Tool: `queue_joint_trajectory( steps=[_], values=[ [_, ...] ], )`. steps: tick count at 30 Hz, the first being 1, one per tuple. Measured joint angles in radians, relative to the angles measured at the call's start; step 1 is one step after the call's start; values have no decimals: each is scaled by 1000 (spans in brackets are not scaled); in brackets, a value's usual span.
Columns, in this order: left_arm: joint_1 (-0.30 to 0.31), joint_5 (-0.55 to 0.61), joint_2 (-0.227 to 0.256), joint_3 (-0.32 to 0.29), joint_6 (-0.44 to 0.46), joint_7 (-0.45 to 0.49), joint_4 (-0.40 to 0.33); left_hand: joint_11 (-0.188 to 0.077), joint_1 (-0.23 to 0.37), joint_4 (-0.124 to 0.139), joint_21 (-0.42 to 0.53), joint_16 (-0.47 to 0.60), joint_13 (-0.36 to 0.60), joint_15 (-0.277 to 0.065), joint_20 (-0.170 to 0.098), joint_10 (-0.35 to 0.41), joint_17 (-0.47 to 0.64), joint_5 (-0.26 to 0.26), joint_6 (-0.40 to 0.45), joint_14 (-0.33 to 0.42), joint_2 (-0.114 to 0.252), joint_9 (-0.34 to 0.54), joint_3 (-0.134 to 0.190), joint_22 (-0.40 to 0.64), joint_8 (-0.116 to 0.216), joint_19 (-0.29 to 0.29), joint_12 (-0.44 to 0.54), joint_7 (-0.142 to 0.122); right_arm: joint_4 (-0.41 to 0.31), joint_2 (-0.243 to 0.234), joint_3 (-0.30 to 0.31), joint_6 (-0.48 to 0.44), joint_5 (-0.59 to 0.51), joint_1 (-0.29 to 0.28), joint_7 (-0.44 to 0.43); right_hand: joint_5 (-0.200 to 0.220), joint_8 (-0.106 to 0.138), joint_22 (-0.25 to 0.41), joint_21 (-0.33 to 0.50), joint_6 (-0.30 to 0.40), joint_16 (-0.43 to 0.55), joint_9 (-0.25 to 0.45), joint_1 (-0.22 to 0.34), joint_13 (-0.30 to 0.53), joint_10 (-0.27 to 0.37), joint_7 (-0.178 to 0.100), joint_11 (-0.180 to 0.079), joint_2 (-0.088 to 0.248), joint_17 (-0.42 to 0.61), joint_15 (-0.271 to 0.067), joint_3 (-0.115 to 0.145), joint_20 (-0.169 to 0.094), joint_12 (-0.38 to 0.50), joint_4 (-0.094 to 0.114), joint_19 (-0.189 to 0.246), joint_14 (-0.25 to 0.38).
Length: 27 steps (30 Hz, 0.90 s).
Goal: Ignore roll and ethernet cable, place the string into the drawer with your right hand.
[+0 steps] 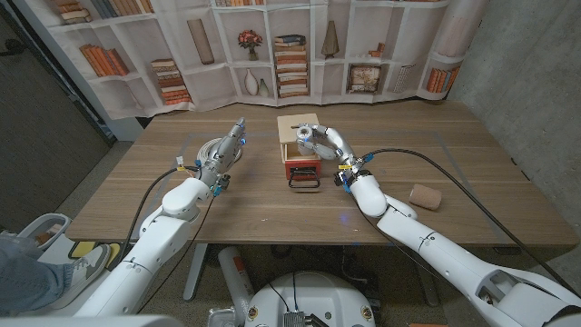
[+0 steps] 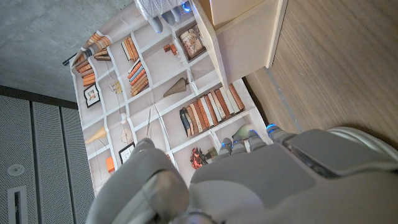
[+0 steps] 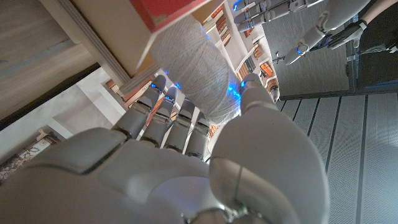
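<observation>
A ball of grey string (image 1: pixel 306 136) (image 3: pixel 193 62) is gripped between the fingers and thumb of my right hand (image 1: pixel 323 142) (image 3: pixel 186 155). The hand holds it just above the open red drawer (image 1: pixel 303 169) (image 3: pixel 166 12), which sticks out of a small wooden box (image 1: pixel 296 124) at the table's middle. My left hand (image 1: pixel 226 151) (image 2: pixel 249 180) hovers left of the box, fingers pointing away and holding nothing. The box's side (image 2: pixel 249 31) and the string ball (image 2: pixel 157 7) also appear in the left wrist view.
A brown roll (image 1: pixel 425 196) lies on the table (image 1: pixel 472 154) to the right of my right forearm. Something pale and coiled (image 1: pixel 208 151) lies by my left hand, partly hidden. The drawer has a black handle (image 1: pixel 303 183) on its near side. A bookshelf backdrop stands behind the table.
</observation>
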Motion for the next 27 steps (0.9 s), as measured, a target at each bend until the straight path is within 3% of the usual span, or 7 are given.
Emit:
queue_joint_trajectory(
  steps=[11, 18, 27],
  values=[
    [-6, 0, -2, 4, 0, -5, 6, 0, 5, -3, 0, 0, 0, 0, 0, 0, 0, 0, 0, 0, -5, 0, -3, 0, 0, 0, 0, 0, -22, -11, -2, -27, 0, -4, 13, 12, 0, 0, -3, -84, 0, 5, -20, 5, -84, -15, 12, 7, 0, 44, 0, 38, 0, 0, -55, -66],
    [-7, 0, -2, 5, 0, -5, 6, 0, 5, 2, 0, 0, 0, 0, 0, 0, 0, 0, 0, 0, -5, 0, -7, 0, 0, 0, 0, 0, -31, -18, -3, -36, 0, -5, 21, 12, 0, 0, -3, -106, 0, 5, -30, 4, -125, -29, 0, -4, 0, 62, -9, 59, 0, 0, -77, -94],
    [-9, 1, -3, 6, 0, -8, 8, 0, 5, 2, 0, 0, 0, 0, 4, 0, 0, 0, 0, 0, -5, 0, -7, 0, 0, -4, 0, 0, -41, -27, -4, -41, -2, -7, 27, 12, 1, 0, -3, -134, 0, 2, -42, 4, -156, -36, 18, -16, 2, 79, -17, 77, 0, 8, -95, -106]
  ],
)
